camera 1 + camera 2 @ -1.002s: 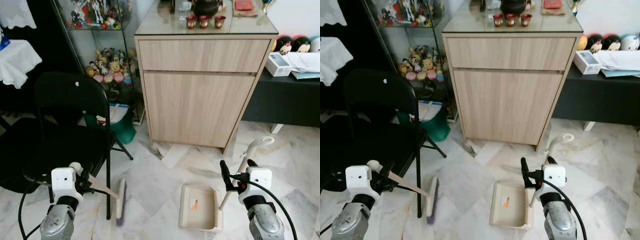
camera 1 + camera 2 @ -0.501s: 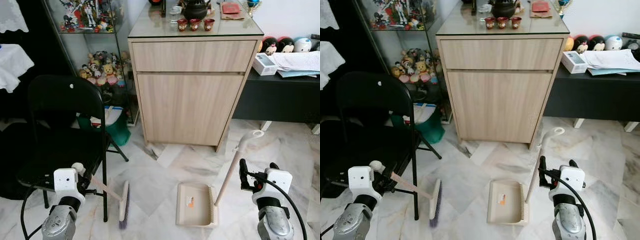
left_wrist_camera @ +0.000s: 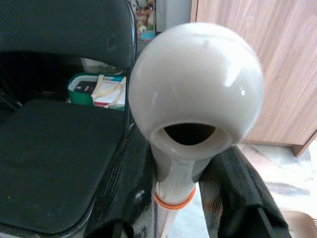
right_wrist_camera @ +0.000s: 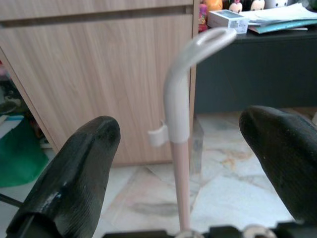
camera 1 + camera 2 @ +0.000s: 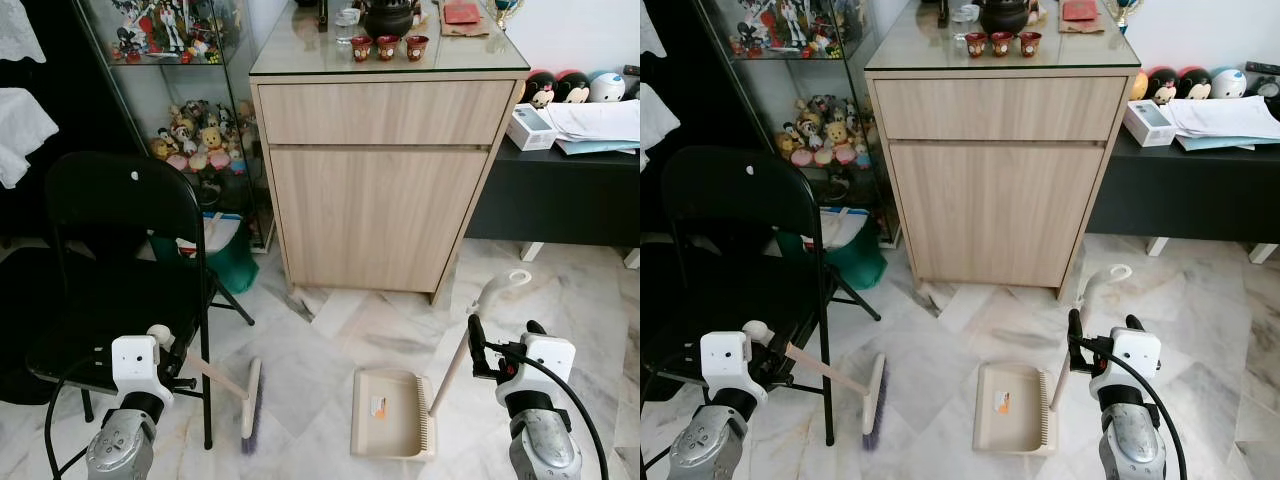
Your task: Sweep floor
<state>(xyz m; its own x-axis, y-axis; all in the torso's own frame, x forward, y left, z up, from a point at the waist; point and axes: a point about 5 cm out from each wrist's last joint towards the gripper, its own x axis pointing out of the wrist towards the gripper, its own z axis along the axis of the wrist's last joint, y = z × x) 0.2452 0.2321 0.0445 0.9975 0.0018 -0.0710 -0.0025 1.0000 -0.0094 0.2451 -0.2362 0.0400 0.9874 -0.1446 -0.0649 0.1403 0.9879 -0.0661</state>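
Observation:
My left gripper (image 5: 168,357) is shut on the pale handle of a broom (image 5: 251,405), whose purple-bristled head rests on the marble floor beside a chair leg. In the left wrist view the handle's round white end (image 3: 195,84) sits between the black fingers (image 3: 129,188). A beige dustpan (image 5: 385,425) lies flat on the floor, and its long handle (image 5: 470,325) rises to the right. My right gripper (image 5: 503,335) is open just behind that handle. In the right wrist view the handle (image 4: 177,114) stands ahead, between the spread fingers (image 4: 74,168), untouched.
A black folding chair (image 5: 110,260) stands at the left, close to the broom. Ahead is a wooden cabinet (image 5: 385,190), with a glass case of figurines (image 5: 190,100) and a green bag (image 5: 225,255) to its left. A dark low table (image 5: 560,195) holds papers at the right.
The camera has shifted. A second ago my right gripper was at the dustpan handle; it then drew off to the right and now sits nearer it again. The broom stays held.

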